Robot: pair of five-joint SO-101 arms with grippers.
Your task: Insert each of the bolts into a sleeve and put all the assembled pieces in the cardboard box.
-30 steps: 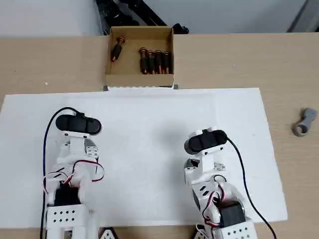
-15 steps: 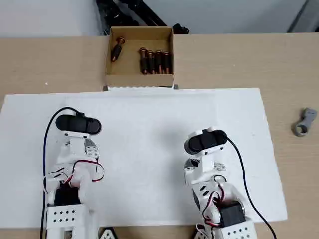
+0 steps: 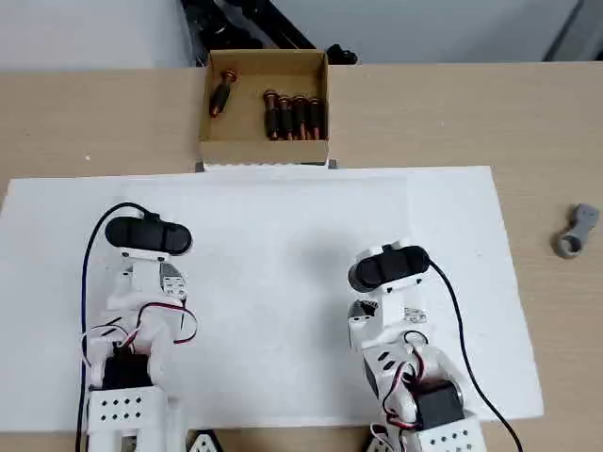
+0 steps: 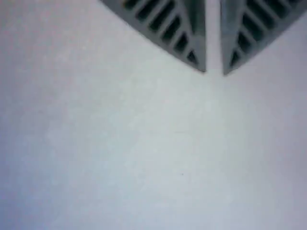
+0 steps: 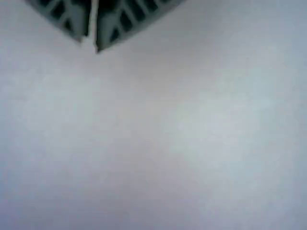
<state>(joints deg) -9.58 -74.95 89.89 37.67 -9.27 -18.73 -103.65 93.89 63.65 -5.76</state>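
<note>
Pale wooden tabletop (image 3: pixel 94 113) runs across the high view, and a large white paper sheet (image 3: pixel 283 217) covers most of its near half. Two white, 3D-printed arms with black motor housings sit folded at the near edge of that sheet, one arm (image 3: pixel 148 235) on one side and the other arm (image 3: pixel 388 266) well apart from it. The wrist views do not settle which of the two is which.

In its own wrist view the left gripper (image 4: pixel 214 72) has grey ribbed fingers (image 4: pixel 168 28) drawn almost together with a thin slit between the tips. It holds nothing and hangs close over the bare white paper. The right gripper (image 5: pixel 91 45) looks the same: its ribbed fingers (image 5: pixel 124 19) are pressed nearly closed, with nothing between them and only white sheet below.

Well ahead of both grippers, past the far edge of the paper, stands the shallow brown cardboard box (image 3: pixel 264 152). Inside it lie copper-coloured bolts seated in dark sleeves. Four of them form a tight row (image 3: pixel 294 115) lying side by side toward one end of the box. A fifth assembled piece (image 3: pixel 223 92) lies alone, slightly tilted, near the opposite wall.

A small grey plastic part (image 3: pixel 575 232) lies on the bare wood off the paper, far out to the side of the nearer arm.
</note>
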